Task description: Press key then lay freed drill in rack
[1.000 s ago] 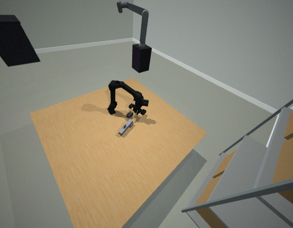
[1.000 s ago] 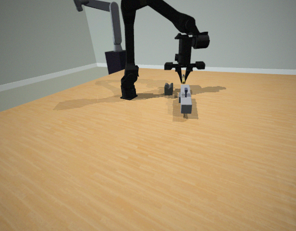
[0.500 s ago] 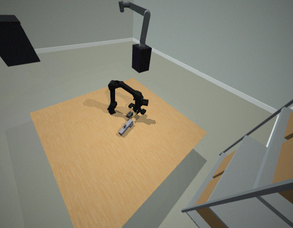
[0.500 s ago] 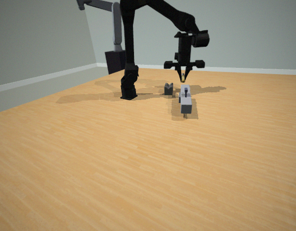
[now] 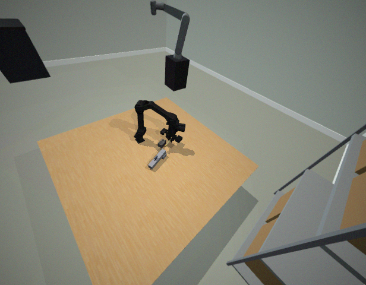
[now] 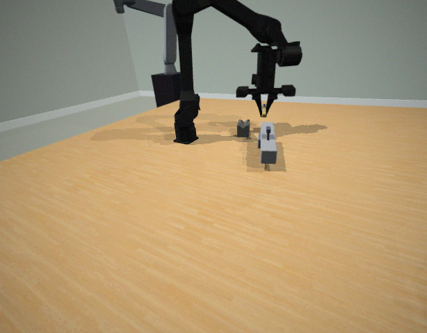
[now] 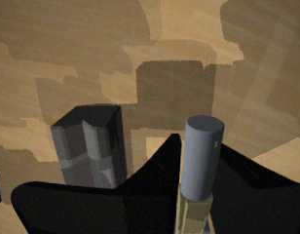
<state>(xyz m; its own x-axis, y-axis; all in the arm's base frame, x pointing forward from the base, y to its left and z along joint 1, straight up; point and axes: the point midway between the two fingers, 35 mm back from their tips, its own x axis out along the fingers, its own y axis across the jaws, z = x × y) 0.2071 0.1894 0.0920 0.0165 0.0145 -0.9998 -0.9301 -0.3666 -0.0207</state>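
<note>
My gripper (image 5: 170, 141) (image 6: 264, 115) (image 7: 187, 140) is shut on the drill (image 6: 263, 110) (image 7: 204, 158), which has a grey cylindrical end and a yellow body. I hold it above the table, beyond the far end of the long light grey block (image 5: 157, 160) (image 6: 268, 145). In the exterior view a gap shows between drill and block. The drill's far end is cut off in the wrist view. The key (image 6: 268, 129), a small dark knob, stands on top of the block. The rack (image 5: 161, 143) (image 6: 242, 130) (image 7: 89, 141), a dark grey block with V notches, stands left of the gripper.
The wooden table (image 5: 125, 190) (image 6: 170, 232) bears the block and rack. My arm's base (image 5: 140, 136) (image 6: 186, 132) stands left of the rack. Another grey arm (image 5: 182, 35) (image 6: 169, 35) stands on a dark pedestal behind the table. A shelf-like structure (image 5: 303, 199) is at the right.
</note>
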